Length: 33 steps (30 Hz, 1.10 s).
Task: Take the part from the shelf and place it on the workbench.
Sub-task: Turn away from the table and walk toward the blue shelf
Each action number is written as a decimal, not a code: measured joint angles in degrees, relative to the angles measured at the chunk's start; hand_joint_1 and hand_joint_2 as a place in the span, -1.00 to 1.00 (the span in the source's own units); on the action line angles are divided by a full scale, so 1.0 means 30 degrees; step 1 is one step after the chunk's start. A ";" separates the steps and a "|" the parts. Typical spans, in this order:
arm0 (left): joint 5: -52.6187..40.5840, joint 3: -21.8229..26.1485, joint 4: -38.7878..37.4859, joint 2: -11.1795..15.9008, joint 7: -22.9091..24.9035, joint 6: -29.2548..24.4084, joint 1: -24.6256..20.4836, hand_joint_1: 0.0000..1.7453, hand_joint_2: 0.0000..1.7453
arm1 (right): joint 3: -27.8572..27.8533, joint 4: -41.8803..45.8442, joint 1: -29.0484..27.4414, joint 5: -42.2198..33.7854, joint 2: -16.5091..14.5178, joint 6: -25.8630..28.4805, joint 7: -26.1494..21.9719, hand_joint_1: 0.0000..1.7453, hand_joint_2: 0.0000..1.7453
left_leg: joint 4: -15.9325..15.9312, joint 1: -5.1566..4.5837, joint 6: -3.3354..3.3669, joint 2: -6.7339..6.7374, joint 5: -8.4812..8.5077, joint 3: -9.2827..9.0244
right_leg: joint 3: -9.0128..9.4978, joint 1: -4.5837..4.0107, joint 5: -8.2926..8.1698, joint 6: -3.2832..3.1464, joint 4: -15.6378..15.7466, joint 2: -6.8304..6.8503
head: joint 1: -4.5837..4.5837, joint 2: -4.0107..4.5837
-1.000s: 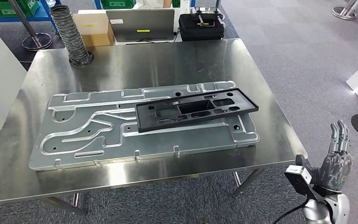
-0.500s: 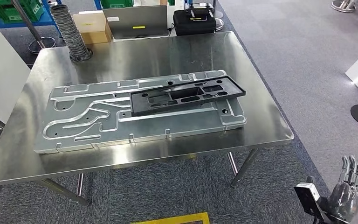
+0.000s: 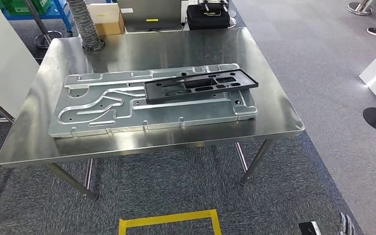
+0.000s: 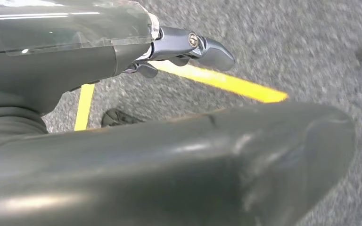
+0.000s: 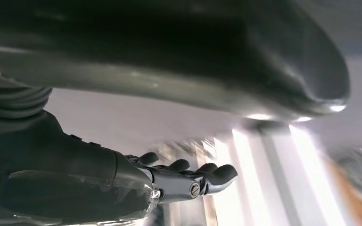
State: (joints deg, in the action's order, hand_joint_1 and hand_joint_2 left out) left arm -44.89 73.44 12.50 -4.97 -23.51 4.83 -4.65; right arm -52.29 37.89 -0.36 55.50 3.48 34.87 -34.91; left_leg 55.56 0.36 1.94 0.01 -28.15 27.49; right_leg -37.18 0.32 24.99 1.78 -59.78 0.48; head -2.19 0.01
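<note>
Black part [image 3: 200, 86] is lying lengthwise across the tabletop [image 3: 269, 128], well ahead of both hands; left hand [image 4: 122, 155] and right hand [image 5: 122, 183] are hanging empty, fingers [image 5: 207, 176] extended.

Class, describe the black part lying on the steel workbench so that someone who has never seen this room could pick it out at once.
Start at the steel workbench in the middle of the room. A large silver plate with grooved channels lies flat on it. The black part rests on that plate's right half: a long rectangular frame with cutouts, the only dark, matte piece among shiny metal.

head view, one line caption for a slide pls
Black part lying on a grooved metal plate atop the steel workbench.
</note>
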 joint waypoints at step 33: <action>-0.2705 -0.1326 -0.0138 -0.0692 0.1430 0.1027 0.0247 -1.00 -1.00 | -0.1483 -0.8695 0.1097 0.2046 -0.2719 -0.9936 1.0567 -1.00 -1.00 | -0.0453 0.0015 0.0082 0.0240 0.0475 0.0206 | -0.0442 0.0066 0.2341 0.0074 -0.2430 -0.0112 | -0.0007 -0.0002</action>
State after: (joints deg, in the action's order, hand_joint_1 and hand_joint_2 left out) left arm -53.00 69.47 12.09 -7.04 -19.22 7.91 -3.90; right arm -56.74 11.81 2.93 61.64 -4.68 5.07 -3.21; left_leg 54.20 0.41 2.18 0.73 -26.73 28.11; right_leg -38.50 0.52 32.02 2.00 -67.07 0.14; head -2.21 0.00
